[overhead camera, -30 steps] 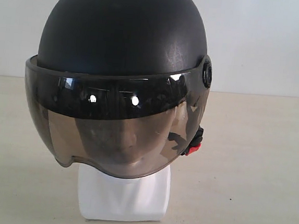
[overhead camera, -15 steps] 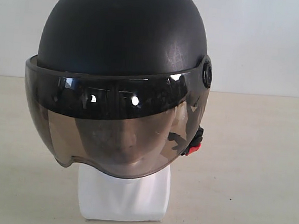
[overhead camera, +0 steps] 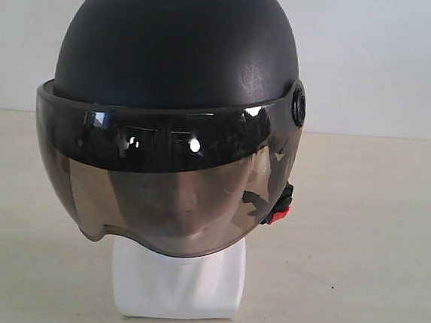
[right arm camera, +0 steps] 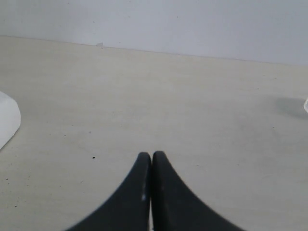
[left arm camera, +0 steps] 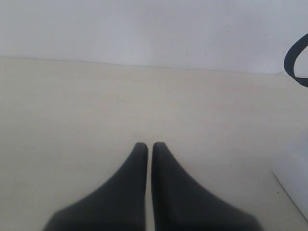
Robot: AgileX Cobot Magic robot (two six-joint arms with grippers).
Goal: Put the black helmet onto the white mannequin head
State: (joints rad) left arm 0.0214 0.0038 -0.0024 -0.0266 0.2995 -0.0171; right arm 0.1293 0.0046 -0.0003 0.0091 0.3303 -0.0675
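Observation:
The black helmet (overhead camera: 176,48) sits on the white mannequin head (overhead camera: 178,283), filling the middle of the exterior view. Its smoky visor (overhead camera: 161,183) hangs over the face, which shows dimly through it, and a red buckle clip (overhead camera: 280,211) pokes out on the right side. Only the head's neck and base show below the visor. No gripper appears in the exterior view. My left gripper (left arm camera: 149,145) is shut and empty over the bare table, with the head's base (left arm camera: 294,185) off to one side. My right gripper (right arm camera: 151,155) is shut and empty too, and a white corner of the base (right arm camera: 7,122) shows at that view's edge.
The pale tabletop (overhead camera: 367,243) spreads around the head, with a white wall (overhead camera: 383,63) behind it. A loop of black strap (left arm camera: 294,60) shows at the edge of the left wrist view. A small white object (right arm camera: 306,105) sits at the edge of the right wrist view.

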